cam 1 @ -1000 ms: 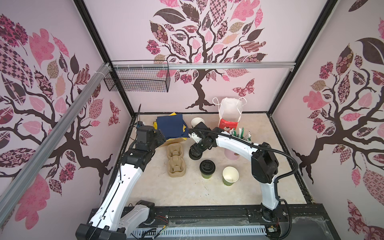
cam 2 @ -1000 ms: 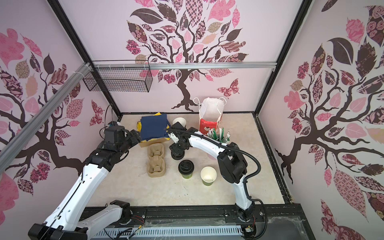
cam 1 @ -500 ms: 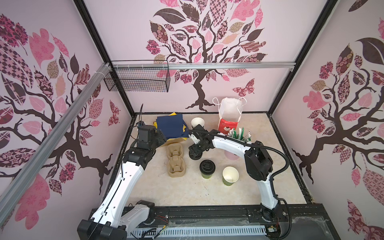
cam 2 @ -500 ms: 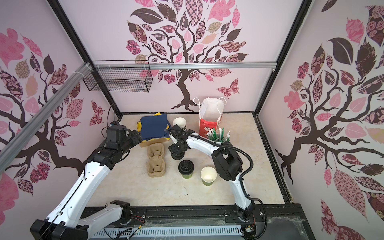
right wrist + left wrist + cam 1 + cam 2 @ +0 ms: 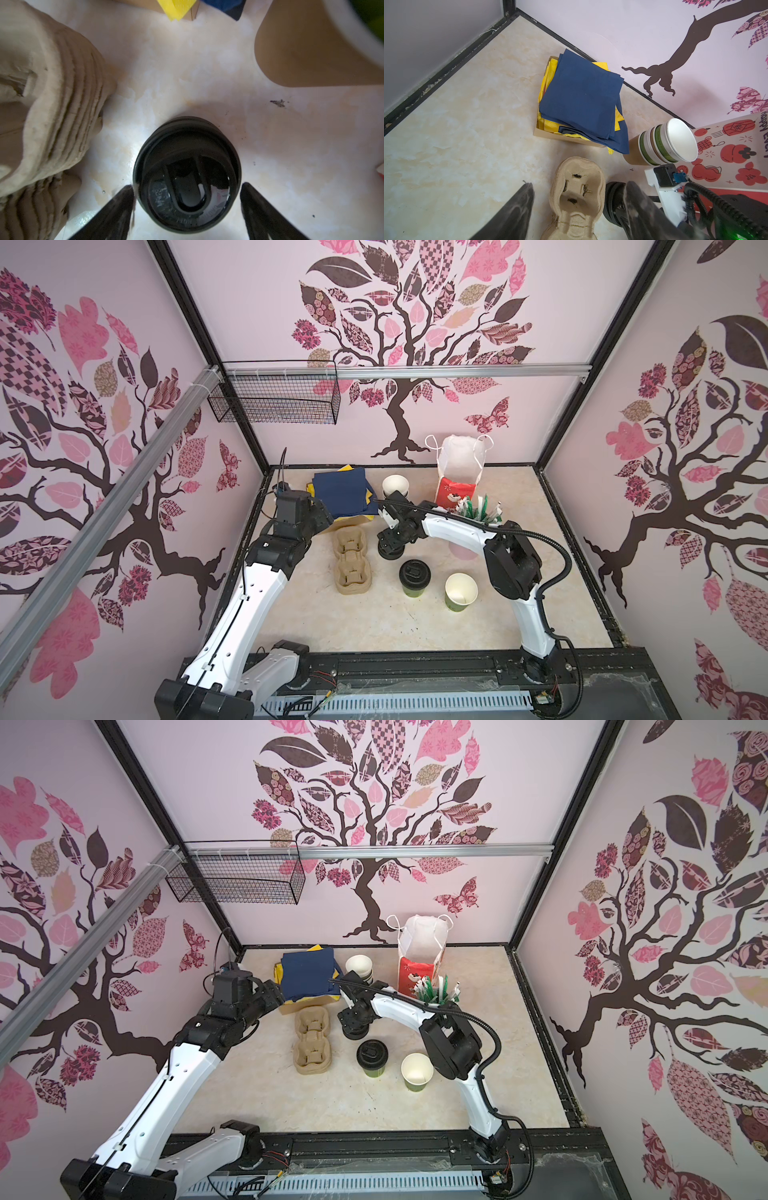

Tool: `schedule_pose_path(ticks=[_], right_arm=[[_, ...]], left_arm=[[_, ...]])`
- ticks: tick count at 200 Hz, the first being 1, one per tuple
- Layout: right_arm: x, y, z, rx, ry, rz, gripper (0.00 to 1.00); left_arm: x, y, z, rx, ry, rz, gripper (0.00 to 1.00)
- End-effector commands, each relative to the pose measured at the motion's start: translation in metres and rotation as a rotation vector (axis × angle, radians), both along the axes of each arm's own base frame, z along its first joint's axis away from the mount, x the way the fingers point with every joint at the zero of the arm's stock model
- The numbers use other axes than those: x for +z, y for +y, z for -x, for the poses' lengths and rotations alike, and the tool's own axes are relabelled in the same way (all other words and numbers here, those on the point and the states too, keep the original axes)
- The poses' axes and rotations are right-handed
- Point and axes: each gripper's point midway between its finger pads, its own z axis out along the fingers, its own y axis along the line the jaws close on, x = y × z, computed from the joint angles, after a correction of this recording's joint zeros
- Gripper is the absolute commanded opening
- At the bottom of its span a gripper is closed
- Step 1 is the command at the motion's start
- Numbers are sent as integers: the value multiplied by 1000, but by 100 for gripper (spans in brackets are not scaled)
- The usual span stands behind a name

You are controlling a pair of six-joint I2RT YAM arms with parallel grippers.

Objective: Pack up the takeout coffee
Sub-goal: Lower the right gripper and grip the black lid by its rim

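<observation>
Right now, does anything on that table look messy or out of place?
One green cup stands uncovered while its neighbour is capped. The blue napkins sit skewed, overhanging their cardboard box.

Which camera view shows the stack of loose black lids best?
The right wrist view: the stack of black lids is close and sharp, seen from above, its ridged rims clear. In both top views the right gripper hides most of it. The left wrist view shows only its ridged side.
</observation>
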Motion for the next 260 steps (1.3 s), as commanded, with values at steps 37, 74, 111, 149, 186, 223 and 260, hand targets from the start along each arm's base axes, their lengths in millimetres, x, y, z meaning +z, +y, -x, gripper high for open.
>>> schedule_pose_path(ticks=[37,74,111,149,186,223,260], right_arm=[[-21,1,1,-5,36,25,82],[-21,2,0,-5,38,18,78],[-14,3,0,-4,32,10,75],[-1,3,-1,-9,16,-7,73],[0,2,0,-14,16,-12,73],[-15,2,1,-22,40,4,79],[-19,2,2,-24,48,6,78]], left_arm=[[4,5,1,11,-8,-15,72],[3,5,2,12,-5,-17,71],[4,6,2,14,-6,-19,71],[4,6,3,14,-7,-21,71],[4,6,3,13,-8,-21,71],[6,6,3,10,-11,-21,71],[6,6,3,10,-11,-21,71]])
